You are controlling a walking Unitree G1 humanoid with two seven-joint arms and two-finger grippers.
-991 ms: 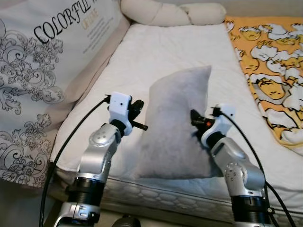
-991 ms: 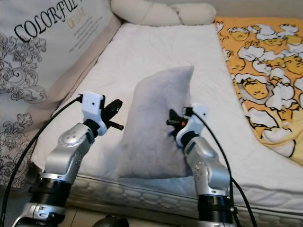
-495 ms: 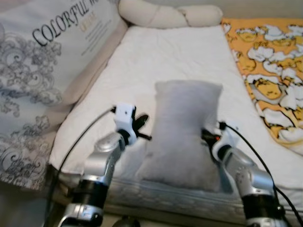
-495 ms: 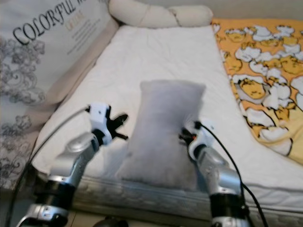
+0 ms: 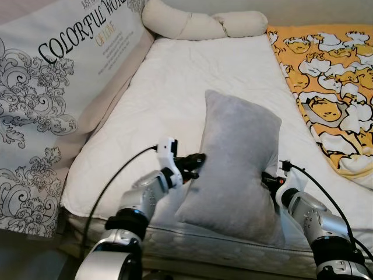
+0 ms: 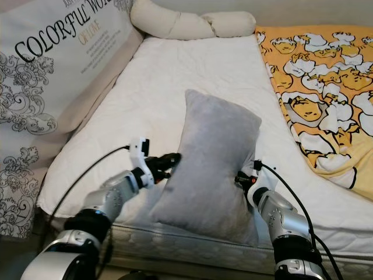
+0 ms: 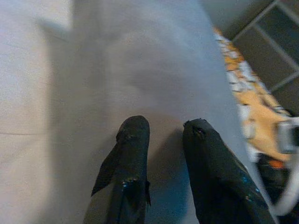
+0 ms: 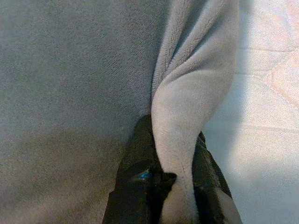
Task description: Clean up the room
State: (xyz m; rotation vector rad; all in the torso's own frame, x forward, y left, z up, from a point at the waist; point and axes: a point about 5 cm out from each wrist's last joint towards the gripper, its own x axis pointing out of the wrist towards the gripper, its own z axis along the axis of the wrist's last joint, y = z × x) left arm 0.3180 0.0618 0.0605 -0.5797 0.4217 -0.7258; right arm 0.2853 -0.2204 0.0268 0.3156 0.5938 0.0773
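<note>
A grey plush pillow (image 5: 236, 169) stands on end on the white mattress (image 5: 192, 81) near its front edge, leaning a little to the right. My right gripper (image 8: 173, 135) is shut on a fold of the pillow's right edge, low down; it also appears as the right gripper (image 5: 269, 178) in the left eye view. My left gripper (image 5: 195, 163) presses its tips against the pillow's left side. In the left wrist view the left gripper (image 7: 163, 127) has its two black fingers (image 7: 133, 140) slightly apart, with nothing between them.
A large cushion printed "COLORFUL WORLD" (image 5: 52, 105) lines the bed's left side. A cream knotted bolster (image 5: 198, 23) lies at the head. A yellow patterned blanket (image 5: 326, 87) covers the right side. Bare mattress stretches beyond the pillow.
Both arms have moved to the right and lower over the bed. The pillow has shifted to the right and toward the mattress's front edge, and my left gripper has come up against its left side. The camera has also moved.
</note>
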